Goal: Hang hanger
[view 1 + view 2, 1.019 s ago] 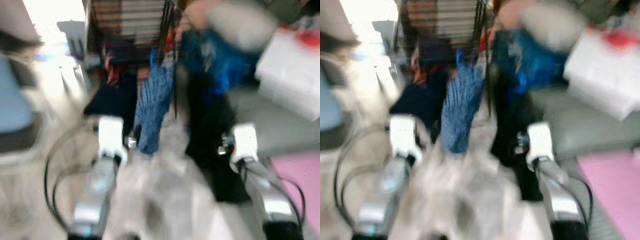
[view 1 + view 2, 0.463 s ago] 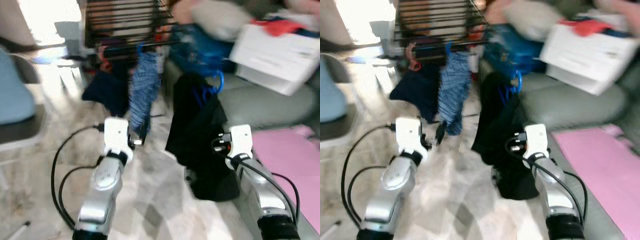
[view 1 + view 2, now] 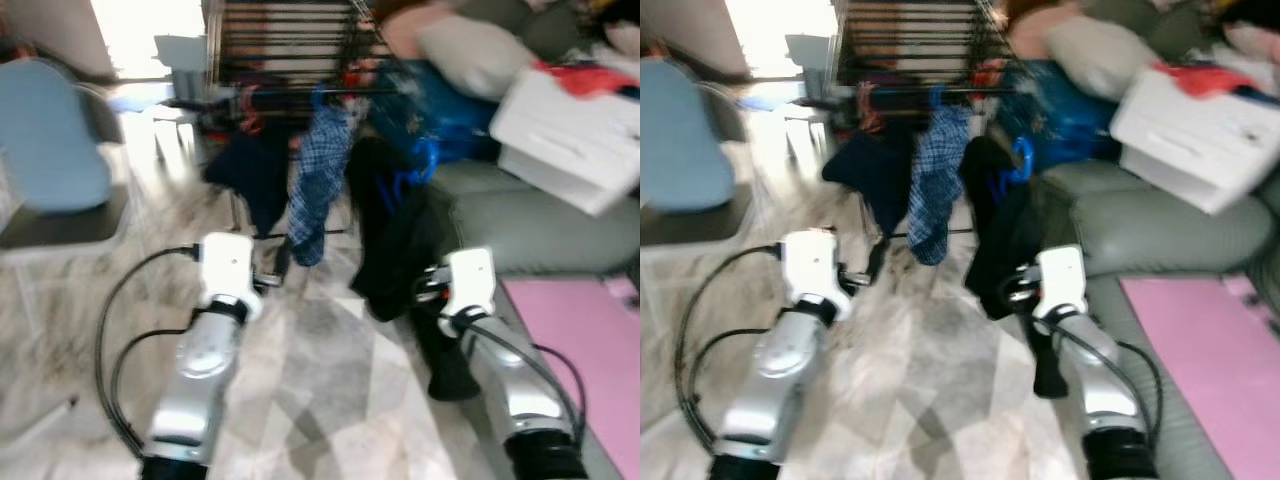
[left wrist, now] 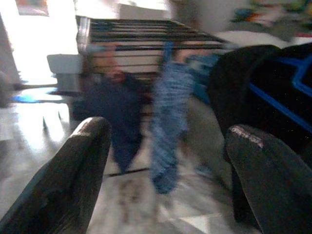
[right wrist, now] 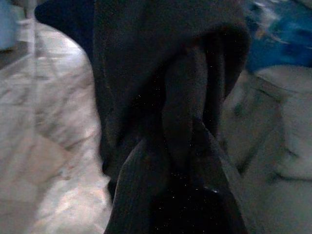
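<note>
- My right gripper (image 5: pixel 170 146) is clenched on the black garment (image 3: pixel 395 235), a soft, matte cloth that bunches in thick folds around my fingers and hangs limp toward the floor.
- The blue hanger (image 3: pixel 1018 160) sits inside that garment: thin, hard plastic, its curved hook poking out at the top, its straight bars showing against the dark cloth in the left wrist view.
- My left gripper (image 4: pixel 165 161) is released, its 2 broad black fingers (image 4: pixel 73 180) spread wide with nothing between them, pointing toward the drying rack (image 3: pixel 285 45).
- The rack is made of thin dark metal rods laid in parallel rows; 2 garments hang from it, a dark navy one (image 3: pixel 250 175) and a blue-and-white checked one (image 3: pixel 318 175), side by side.
- The floor (image 3: pixel 330 380) is glossy pale marble-patterned tile.
- A grey padded sofa (image 3: pixel 540 225) stands on my right, with 1 white box (image 3: pixel 570 130) on it and a flat pink mat (image 3: pixel 590 350) near my right arm.
- 1 light-blue chair (image 3: pixel 55 140) stands at my left.
- Compared with half a second ago, the whole scene sits further right and the chair is fuller in view, so my head has turned; my right grasp on the black garment is unchanged and my left fingers remain apart.
</note>
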Motion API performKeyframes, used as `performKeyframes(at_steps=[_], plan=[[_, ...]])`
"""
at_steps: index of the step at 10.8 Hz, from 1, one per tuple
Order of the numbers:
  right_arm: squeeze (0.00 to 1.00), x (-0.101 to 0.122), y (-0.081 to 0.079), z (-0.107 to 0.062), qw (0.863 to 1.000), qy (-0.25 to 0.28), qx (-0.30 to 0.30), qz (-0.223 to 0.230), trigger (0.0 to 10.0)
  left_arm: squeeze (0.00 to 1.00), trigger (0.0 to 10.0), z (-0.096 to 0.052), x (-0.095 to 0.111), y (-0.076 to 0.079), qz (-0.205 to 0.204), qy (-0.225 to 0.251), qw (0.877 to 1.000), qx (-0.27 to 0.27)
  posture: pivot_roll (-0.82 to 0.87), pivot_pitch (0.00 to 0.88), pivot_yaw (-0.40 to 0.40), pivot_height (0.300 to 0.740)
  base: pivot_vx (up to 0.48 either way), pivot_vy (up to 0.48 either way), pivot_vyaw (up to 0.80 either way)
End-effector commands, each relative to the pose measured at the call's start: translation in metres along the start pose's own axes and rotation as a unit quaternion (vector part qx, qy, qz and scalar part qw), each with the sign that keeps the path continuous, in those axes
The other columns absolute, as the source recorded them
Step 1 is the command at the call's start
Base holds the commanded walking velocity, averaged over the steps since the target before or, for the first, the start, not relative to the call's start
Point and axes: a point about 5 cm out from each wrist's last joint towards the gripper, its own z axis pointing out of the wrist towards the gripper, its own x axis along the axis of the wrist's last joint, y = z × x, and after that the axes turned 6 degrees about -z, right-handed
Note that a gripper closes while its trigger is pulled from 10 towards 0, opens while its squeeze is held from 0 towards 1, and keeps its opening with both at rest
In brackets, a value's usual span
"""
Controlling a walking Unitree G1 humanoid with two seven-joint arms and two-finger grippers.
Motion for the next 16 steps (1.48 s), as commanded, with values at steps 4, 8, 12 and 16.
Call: performKeyframes(at_steps=[4, 8, 12, 16], plan=[[0.0, 0.0146, 0.0002, 0.0023, 0.999, 0.034, 0.003, -0.007, 10.0, 0.0, 10.0, 0.002, -0.0002, 0.005, -0.001, -0.001, 1.0, -0.011, -0.09, 0.013, -0.016, 0.74, 0.0, -0.186, 0.0], [0.0, 0.0136, -0.0038, 0.0027, 0.999, 0.033, 0.011, -0.006, 10.0, 0.0, 10.0, 0.0021, -0.0015, 0.006, 0.0, -0.003, 1.0, -0.013, -0.09, 0.013, -0.014, 0.74, 0.0, -0.308, 0.0], [0.0, 0.0144, -0.0051, 0.0033, 0.999, 0.033, 0.019, -0.009, 10.0, 0.0, 10.0, 0.0026, -0.0021, 0.0066, -0.001, -0.004, 1.0, -0.014, -0.09, 0.007, -0.015, 0.74, 0.0, -0.308, 0.0], [0.0, 0.0139, -0.0065, 0.0034, 0.999, 0.031, 0.026, -0.006, 10.0, 0.0, 10.0, 0.0056, -0.0019, -0.0028, 0.003, -0.005, 0.999, 0.036, -0.1, 0.018, -0.011, 0.74, 0.0, 0.0, 0.0]])
